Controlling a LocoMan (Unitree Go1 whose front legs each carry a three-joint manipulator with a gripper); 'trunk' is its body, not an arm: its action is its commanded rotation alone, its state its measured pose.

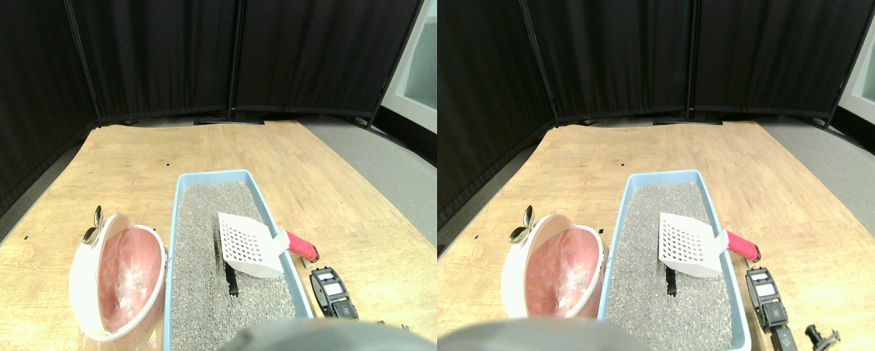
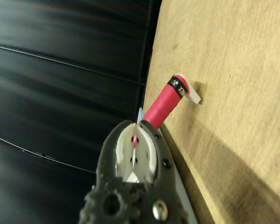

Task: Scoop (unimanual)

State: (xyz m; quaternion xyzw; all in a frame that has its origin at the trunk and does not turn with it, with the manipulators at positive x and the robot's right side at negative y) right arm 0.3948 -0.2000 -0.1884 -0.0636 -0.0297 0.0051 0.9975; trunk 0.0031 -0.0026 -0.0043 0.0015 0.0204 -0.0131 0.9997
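A white slotted scoop (image 1: 247, 245) lies tilted across the right rim of a blue litter tray (image 1: 177, 219) filled with grey litter. Its red wrapped handle (image 1: 300, 246) sticks out over the wooden board. A small dark lump (image 1: 230, 281) sits in the litter just below the scoop's head. My right gripper (image 1: 331, 289) hangs beside the tray's right wall, a short way in front of the handle's end and apart from it. In the wrist view the red handle (image 2: 163, 100) shows just beyond the gripper (image 2: 135, 140), with nothing plainly held.
A white tilted bin (image 1: 119, 274) with a pink, plastic-lined inside stands left of the tray, with a small metal piece (image 1: 92, 227) at its top edge. Wooden board (image 1: 152, 153) lies all around, black curtains (image 1: 188, 58) at the back, and grey floor (image 1: 379, 161) to the right.
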